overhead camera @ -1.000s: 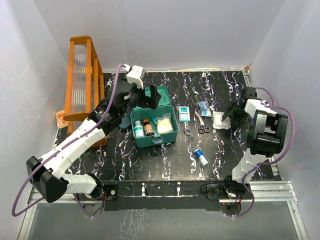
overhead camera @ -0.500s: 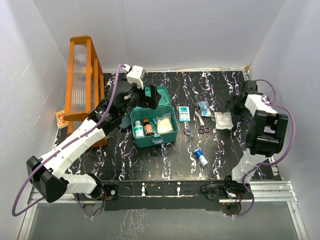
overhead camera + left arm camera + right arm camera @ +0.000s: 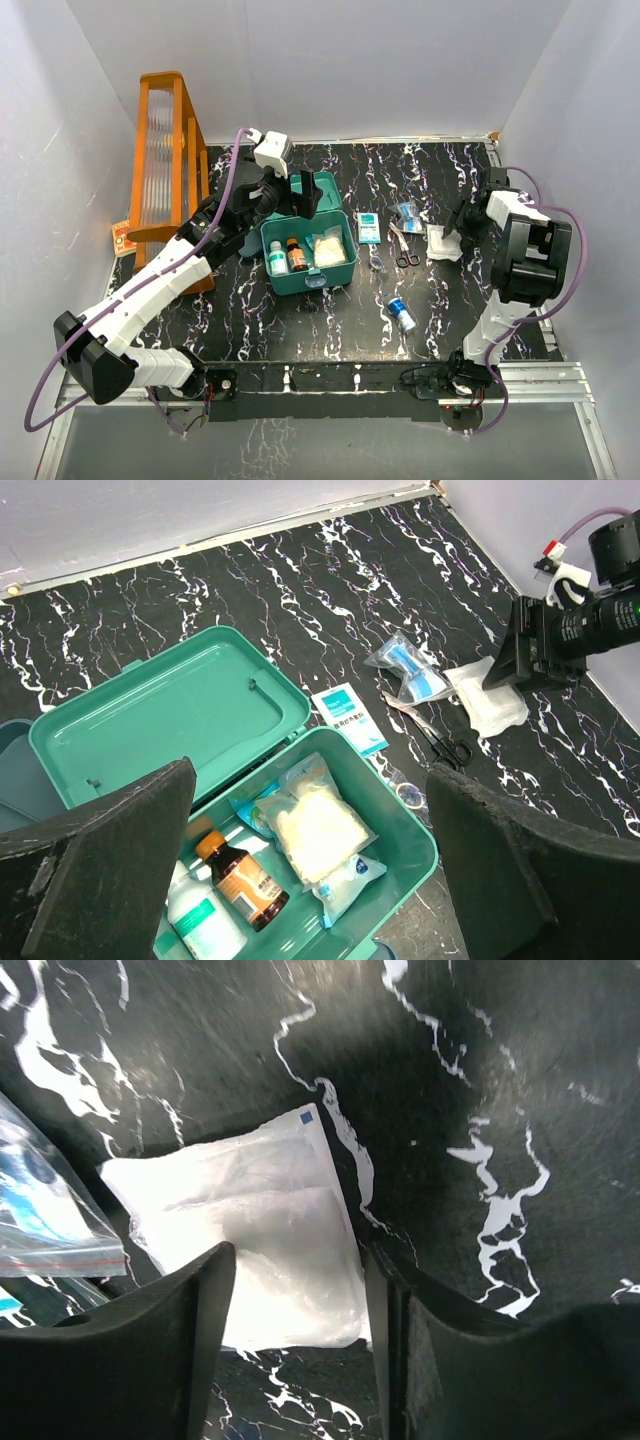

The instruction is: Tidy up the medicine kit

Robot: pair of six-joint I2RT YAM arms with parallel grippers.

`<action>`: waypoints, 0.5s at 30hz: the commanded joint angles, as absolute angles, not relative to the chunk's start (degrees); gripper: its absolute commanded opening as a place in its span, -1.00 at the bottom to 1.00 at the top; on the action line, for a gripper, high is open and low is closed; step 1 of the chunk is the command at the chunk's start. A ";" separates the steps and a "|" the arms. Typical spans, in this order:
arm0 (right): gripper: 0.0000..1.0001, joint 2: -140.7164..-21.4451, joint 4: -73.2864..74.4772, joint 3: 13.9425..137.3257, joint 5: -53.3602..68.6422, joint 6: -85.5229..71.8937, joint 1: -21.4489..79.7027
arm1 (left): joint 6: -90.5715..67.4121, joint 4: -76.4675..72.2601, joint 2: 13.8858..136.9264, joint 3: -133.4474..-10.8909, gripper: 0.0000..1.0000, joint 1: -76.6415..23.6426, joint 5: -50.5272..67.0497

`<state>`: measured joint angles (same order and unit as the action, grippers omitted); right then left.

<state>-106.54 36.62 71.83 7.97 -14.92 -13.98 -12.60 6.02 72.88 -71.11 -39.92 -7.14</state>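
Observation:
The teal medicine kit [image 3: 336, 273] stands open left of centre, its lid [image 3: 322, 190] laid back. Inside are a white bottle [image 3: 205, 925], a brown bottle with an orange cap [image 3: 240, 880] and a bag of white padding [image 3: 315, 825]. My left gripper [image 3: 290, 196] hovers wide open above the kit [image 3: 425, 845], holding nothing. At the right, a white packet [image 3: 440, 245] lies flat on the table. My right gripper [image 3: 458, 226] is lowered over it, and in the right wrist view the jaws [image 3: 300, 1255] stand open astride the packet [image 3: 250, 1200].
Between kit and packet lie a blue-white sachet [image 3: 368, 228], scissors [image 3: 405, 256], a clear bag with blue contents [image 3: 407, 212] and a small blue vial [image 3: 402, 314]. A tall orange rack [image 3: 165, 160] stands at the back left. White walls close in the table.
My right gripper drew back from the white packet with wider jaws, then came down over it again with narrower jaws. The left arm and the kit stayed still.

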 commanded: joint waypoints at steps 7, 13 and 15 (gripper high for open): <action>-0.30 -103.71 33.62 69.89 10.97 -16.79 -13.89 | -12.76 3.03 71.54 -70.84 0.97 -40.08 -7.03; -0.52 -101.56 31.91 67.85 10.96 -17.77 -13.89 | -14.03 3.65 72.03 -70.58 0.97 -40.08 -7.49; -0.55 -100.17 31.00 66.84 10.75 -18.16 -13.89 | -14.46 4.52 72.75 -70.78 0.97 -40.03 -7.87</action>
